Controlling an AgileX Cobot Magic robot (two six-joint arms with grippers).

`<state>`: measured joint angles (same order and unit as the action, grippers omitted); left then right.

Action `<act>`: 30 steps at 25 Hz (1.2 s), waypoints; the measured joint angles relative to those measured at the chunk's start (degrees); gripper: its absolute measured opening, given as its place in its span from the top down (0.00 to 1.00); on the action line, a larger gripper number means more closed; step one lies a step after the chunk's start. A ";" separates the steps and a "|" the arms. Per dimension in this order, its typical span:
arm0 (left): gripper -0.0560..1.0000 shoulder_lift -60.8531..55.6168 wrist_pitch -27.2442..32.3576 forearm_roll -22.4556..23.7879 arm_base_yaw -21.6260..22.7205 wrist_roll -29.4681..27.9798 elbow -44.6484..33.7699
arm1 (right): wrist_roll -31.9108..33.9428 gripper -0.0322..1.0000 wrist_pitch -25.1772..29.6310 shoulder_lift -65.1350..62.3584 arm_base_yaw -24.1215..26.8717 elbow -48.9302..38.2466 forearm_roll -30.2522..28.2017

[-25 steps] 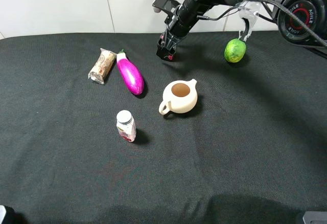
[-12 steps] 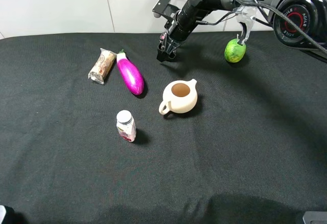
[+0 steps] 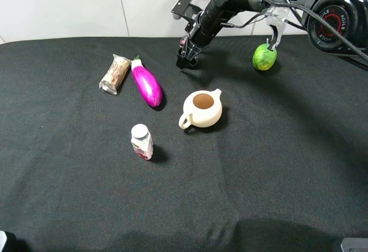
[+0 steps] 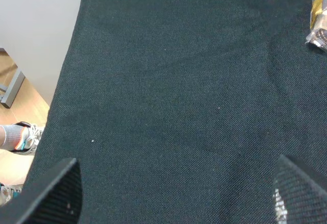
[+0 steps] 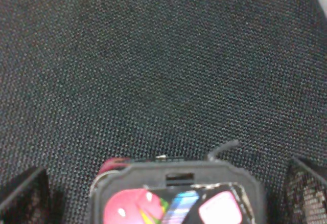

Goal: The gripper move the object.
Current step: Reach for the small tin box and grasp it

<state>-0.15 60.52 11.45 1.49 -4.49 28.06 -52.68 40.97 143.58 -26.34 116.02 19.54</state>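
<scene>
The object (image 3: pixel 184 61), a small black tin with red-pink markings, stands at the back of the black cloth, behind the teapot. My right gripper (image 3: pixel 188 50) reaches down over it from the right on a thick black arm. In the right wrist view the object (image 5: pixel 173 196) sits between the two fingertips (image 5: pixel 23 196), with a gap of cloth on each side, so the right gripper (image 5: pixel 163 198) is open around it. My left gripper (image 4: pixel 173 193) is open over bare cloth near the table's left edge, with nothing between its fingers.
A cream teapot (image 3: pixel 202 109) stands mid-table. A purple eggplant (image 3: pixel 146 83) and a wrapped snack (image 3: pixel 115 74) lie to the left. A white-capped bottle (image 3: pixel 141 141) stands in front. A green fruit (image 3: pixel 264 57) sits at the back right. The wall runs close behind.
The right arm has shifted slightly over the object in the first half second, then held still. The object and the other items have not moved.
</scene>
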 joint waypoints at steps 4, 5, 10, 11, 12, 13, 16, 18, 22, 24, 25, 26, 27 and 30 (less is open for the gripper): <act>0.20 0.00 0.00 0.00 0.00 0.00 0.00 | 0.00 0.30 -0.27 0.00 0.00 0.00 -0.15; 0.20 0.00 0.00 0.00 0.00 0.00 0.00 | 0.00 0.30 -0.27 0.00 0.00 0.00 -0.26; 0.20 0.00 0.00 0.00 0.00 0.00 0.00 | 0.56 0.30 -0.21 0.00 0.00 0.00 -0.91; 0.20 0.00 0.00 0.00 0.00 0.00 0.00 | 0.96 0.30 -0.17 0.00 0.00 0.00 -0.91; 0.20 0.00 0.00 0.00 0.00 0.00 0.00 | 1.25 0.31 -0.17 0.00 0.00 0.00 -0.91; 0.20 0.00 0.00 0.00 0.00 0.00 0.00 | 1.52 0.33 -0.15 0.00 0.00 0.00 -0.96; 0.20 0.00 0.00 0.00 0.00 0.00 0.00 | 1.96 0.37 -0.15 0.00 0.00 0.00 -1.04; 0.20 0.00 0.00 0.00 0.00 0.00 0.00 | 2.16 0.39 -0.10 0.00 0.00 0.00 -1.04; 0.20 0.00 0.00 0.00 0.00 0.00 0.00 | 2.28 0.44 0.15 0.00 0.00 0.00 -1.08; 0.20 0.00 0.00 0.00 0.00 0.00 0.00 | 2.59 0.48 0.35 0.00 0.00 0.00 -1.08; 0.20 0.00 0.00 0.00 0.00 0.00 0.00 | 2.83 0.51 0.47 0.00 0.00 0.00 -1.08; 0.20 0.00 0.00 0.00 0.00 0.00 0.00 | 2.99 0.54 0.55 0.00 0.00 0.00 -1.08; 0.20 0.00 0.00 0.00 0.00 0.00 0.00 | 3.13 0.57 0.71 0.00 0.00 0.00 -1.08; 0.20 0.00 0.00 0.00 0.00 0.00 0.00 | 4.11 0.64 0.77 0.00 0.00 0.00 -1.08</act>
<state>-0.15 60.52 11.45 1.49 -4.49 28.06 -48.57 41.73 143.58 -26.34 116.02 18.45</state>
